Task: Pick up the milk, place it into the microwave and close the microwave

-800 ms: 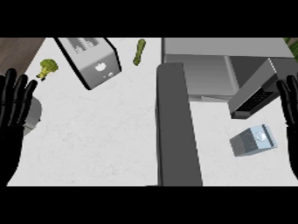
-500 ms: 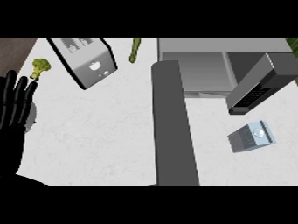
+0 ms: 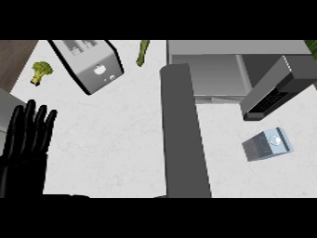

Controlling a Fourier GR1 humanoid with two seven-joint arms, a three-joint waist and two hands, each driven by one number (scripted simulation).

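Head view: the left hand point(image 3: 25, 139) rests at the left edge, fingers straight, holding nothing. The milk point(image 3: 267, 144) lies on the tabletop point(image 3: 113, 139) below the open microwave point(image 3: 215, 74). The right hand, seen earlier, has left view.

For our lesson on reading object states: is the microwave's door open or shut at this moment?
Open. The microwave shows its grey inside, and its door stands swung out on the left. The milk lies outside on the counter.
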